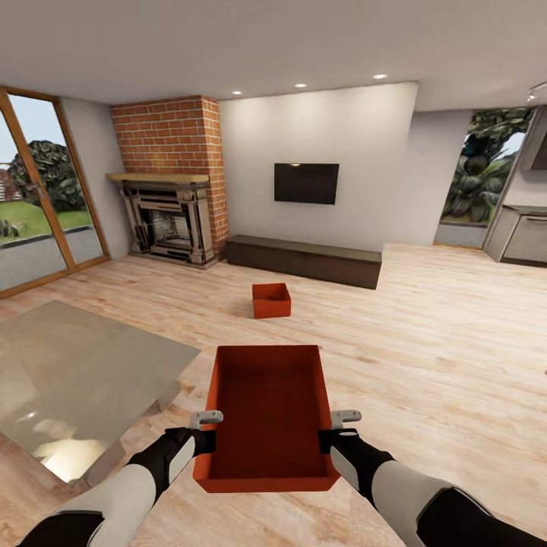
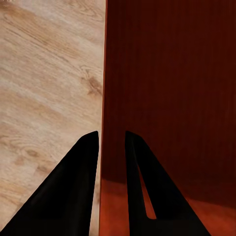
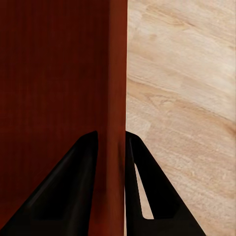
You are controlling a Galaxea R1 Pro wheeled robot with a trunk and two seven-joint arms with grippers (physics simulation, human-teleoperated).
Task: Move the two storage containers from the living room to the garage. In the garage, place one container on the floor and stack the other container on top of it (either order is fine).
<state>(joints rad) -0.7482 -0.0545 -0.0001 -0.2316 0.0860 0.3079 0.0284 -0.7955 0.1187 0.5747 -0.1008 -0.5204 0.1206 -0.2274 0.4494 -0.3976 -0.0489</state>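
Observation:
I hold one orange-red storage container (image 1: 267, 414) in front of me over the light wood plank floor (image 1: 425, 342) of the living room. My left gripper (image 1: 208, 429) is shut on its left wall (image 2: 105, 98), one finger inside and one outside. My right gripper (image 1: 334, 429) is shut on its right wall (image 3: 117, 98) the same way. The second storage container (image 1: 271, 300) sits on the planks farther ahead, in front of the low dark cabinet (image 1: 304, 260).
A glass table (image 1: 76, 372) stands close on my left. A brick fireplace (image 1: 169, 182) and a wall TV (image 1: 306, 183) line the far wall. Glass doors (image 1: 38, 190) are at the left. Open floor stretches to the right toward grey kitchen cabinets (image 1: 524, 235).

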